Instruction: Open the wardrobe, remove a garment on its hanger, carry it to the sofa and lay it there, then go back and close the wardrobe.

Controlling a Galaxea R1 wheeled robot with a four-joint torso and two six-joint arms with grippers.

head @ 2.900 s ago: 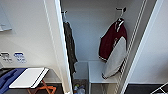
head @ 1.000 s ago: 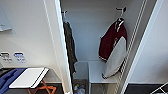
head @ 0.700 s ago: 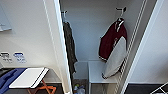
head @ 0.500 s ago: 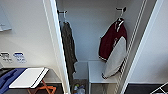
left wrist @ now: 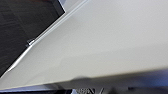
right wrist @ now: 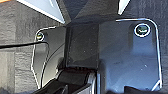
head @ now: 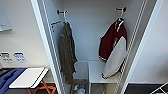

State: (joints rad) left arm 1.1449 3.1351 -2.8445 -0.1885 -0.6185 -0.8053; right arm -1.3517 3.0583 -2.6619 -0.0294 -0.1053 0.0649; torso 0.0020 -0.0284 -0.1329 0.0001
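The wardrobe [head: 83, 30] stands open in front of me in the head view, with its white doors swung out to both sides. The garment [head: 110, 42], a maroon jacket with white sleeves, hangs on its hanger from a hook [head: 121, 10] at the inside right. Its lower sleeve rests against a white shelf block [head: 97, 72]. In the left wrist view a flat white panel [left wrist: 100, 45] lies close, above dark floor [left wrist: 20, 30].
A long olive-brown garment [head: 67, 52] hangs at the wardrobe's inside left. A white folding table [head: 27, 77] with orange legs stands at the lower left beside something blue [head: 7, 80]. Small items lie on the wardrobe floor [head: 78, 88]. The right wrist view looks onto dark floor [right wrist: 15, 50].
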